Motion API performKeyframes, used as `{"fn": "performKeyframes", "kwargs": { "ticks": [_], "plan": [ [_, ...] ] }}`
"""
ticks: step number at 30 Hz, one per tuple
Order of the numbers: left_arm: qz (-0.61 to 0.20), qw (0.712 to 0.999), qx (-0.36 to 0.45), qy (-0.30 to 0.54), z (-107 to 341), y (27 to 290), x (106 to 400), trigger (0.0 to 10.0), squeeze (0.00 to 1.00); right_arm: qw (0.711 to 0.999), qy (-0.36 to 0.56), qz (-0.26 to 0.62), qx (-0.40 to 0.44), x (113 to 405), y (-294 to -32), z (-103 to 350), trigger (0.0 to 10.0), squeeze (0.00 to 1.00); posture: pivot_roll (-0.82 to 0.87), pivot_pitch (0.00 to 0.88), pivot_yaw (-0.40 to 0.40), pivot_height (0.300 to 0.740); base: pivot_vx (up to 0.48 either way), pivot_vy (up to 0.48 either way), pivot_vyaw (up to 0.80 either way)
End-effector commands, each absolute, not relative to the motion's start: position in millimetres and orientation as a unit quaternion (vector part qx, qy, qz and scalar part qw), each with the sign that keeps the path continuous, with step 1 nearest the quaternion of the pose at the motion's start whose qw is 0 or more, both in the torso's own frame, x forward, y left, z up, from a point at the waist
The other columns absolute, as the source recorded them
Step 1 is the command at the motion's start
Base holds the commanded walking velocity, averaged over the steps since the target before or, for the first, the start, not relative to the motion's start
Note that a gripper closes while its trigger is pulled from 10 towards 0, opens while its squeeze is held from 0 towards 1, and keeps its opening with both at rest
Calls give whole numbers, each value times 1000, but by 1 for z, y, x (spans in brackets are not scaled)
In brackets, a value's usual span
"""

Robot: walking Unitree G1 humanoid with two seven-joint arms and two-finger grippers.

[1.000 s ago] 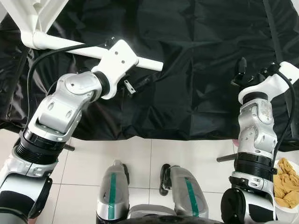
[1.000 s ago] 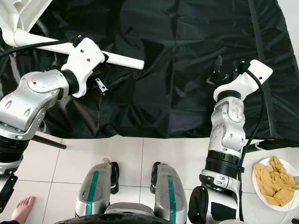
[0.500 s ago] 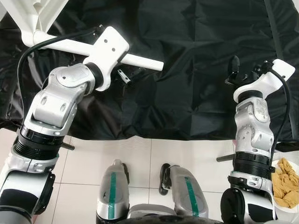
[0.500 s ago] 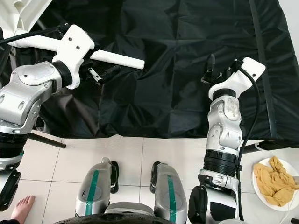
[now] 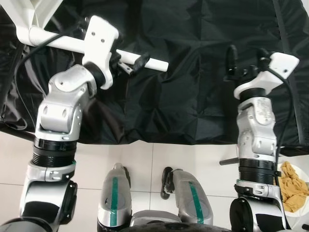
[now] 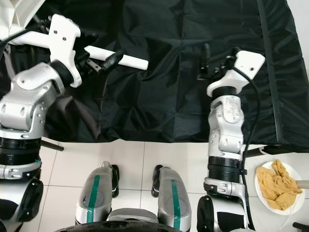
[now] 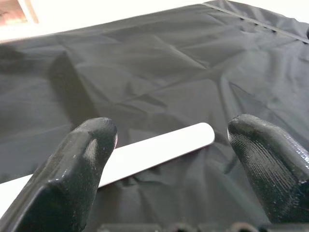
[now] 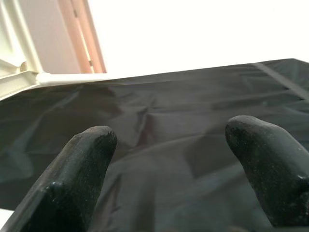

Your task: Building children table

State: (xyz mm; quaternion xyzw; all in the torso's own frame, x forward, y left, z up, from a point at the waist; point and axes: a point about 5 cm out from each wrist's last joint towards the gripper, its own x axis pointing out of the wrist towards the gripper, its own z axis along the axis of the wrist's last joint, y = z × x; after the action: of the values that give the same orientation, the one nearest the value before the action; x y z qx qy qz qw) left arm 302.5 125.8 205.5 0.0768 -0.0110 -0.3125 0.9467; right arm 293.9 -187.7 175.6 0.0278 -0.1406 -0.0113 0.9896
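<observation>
A white table leg (image 5: 157,64) lies on the black cloth, joined at its far left end to a white table frame (image 5: 30,14). My left gripper (image 5: 132,64) is open just over the leg near its free end. In the left wrist view the leg's rounded tip (image 7: 193,135) shows between the two black fingertips (image 7: 91,145); whether they touch it I cannot tell. My right gripper (image 5: 246,57) hangs open over bare cloth to the right, with nothing between its fingers (image 8: 265,154).
A black cloth (image 5: 193,101) covers the work surface, and its front edge hangs over white floor tiles. My feet (image 5: 115,193) stand just before it. A white plate of yellow-brown pieces (image 5: 294,188) sits on the floor at lower right. A metal bar (image 5: 227,162) juts out below the cloth.
My left gripper has swung forward and up from below the leg to over its free end. My right gripper has moved forward and a little left over the cloth.
</observation>
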Motion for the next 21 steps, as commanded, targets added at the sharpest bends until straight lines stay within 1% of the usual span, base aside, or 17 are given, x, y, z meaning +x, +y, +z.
{"fn": "performKeyframes", "kwargs": {
  "ticks": [1,8,9,11,17,21],
  "plan": [
    [-130,989,71,-20,204,145,310,10000,0,991,-133,-13,24,293,-188,172,10000,0,125,93,-33,740,0,0,0],
    [-102,993,55,-21,194,151,310,10000,0,993,-118,-19,22,297,-185,169,10000,0,126,95,-57,740,0,0,0],
    [-80,995,55,-18,188,155,310,10000,0,993,-113,-20,17,300,-184,167,10000,0,124,90,-68,740,0,0,0],
    [-53,997,51,-20,180,162,311,10000,0,993,-114,-8,1,305,-181,164,10000,0,125,90,-80,740,0,0,0],
    [-40,998,39,-21,178,166,312,10000,0,992,-122,18,4,308,-176,164,10000,0,130,85,-90,740,0,0,0],
    [-24,999,15,-22,175,170,311,10000,0,991,-126,38,5,307,-171,162,10000,0,130,79,-96,740,0,0,0]
  ]
}}
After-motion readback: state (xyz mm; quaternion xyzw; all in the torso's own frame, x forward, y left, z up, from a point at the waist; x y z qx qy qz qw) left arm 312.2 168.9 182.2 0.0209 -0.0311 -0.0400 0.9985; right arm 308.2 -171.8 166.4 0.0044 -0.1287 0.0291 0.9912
